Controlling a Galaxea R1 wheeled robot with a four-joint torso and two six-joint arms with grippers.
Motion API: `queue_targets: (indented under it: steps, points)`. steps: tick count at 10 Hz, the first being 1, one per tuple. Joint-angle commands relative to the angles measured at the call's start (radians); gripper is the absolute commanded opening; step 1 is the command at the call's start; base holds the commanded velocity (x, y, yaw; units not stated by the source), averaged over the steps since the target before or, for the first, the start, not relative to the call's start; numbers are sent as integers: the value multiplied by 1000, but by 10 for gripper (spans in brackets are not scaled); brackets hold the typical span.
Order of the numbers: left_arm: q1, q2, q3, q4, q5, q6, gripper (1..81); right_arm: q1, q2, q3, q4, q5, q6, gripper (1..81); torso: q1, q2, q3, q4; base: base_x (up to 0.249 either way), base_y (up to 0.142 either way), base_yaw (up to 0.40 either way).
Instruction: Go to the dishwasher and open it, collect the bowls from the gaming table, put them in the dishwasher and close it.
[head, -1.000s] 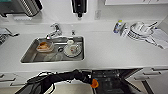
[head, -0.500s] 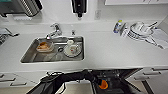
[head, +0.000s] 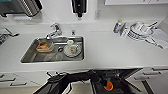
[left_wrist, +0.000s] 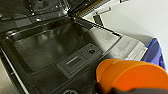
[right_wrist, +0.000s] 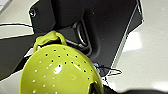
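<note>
Reaching from the picture's left, the left arm (head: 67, 79) carries an orange bowl (head: 108, 86) over the open dishwasher (head: 117, 75) below the white counter (head: 105, 53). Its claw sits under the bowl's rim; I cannot tell how wide it stands. Near the right wrist, a yellow-green perforated bowl (right_wrist: 61, 72) looms close. No writing reads clearly.

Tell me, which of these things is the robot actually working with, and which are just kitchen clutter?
Job:
open dishwasher
orange bowl at the left arm
yellow-green holed bowl in the right wrist view

Lying about:
sink with dishes
tap
stacked plates
bottle
</note>
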Motion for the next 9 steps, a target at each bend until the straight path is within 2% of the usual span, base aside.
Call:
queue_targets:
  steps: [1,4,5,6,8,9]
  points:
    - [-114,33,29,-12,41,-11,811,-10,-17,18,-10,-76,0,10,0,0,0,0,0,0,0]
    - [-65,-31,50,1,54,-7,811,-7,-37,46,-8,-73,1,10,0,0,0,0,0,0,0]
    - [-29,-101,111,11,55,-3,811,-4,-98,134,-5,-42,1,10,0,0,0,0,0,0,0]
    - [7,-181,193,49,54,-8,811,7,-178,245,-1,-31,1,10,0,0,0,0,0,0,0]
    - [55,-326,343,105,51,-11,811,27,-303,392,2,-17,10,10,0,0,0,0,0,0,0]
    - [76,-400,404,116,48,-11,811,36,-359,458,2,5,15,10,0,0,0,0,0,0,0]
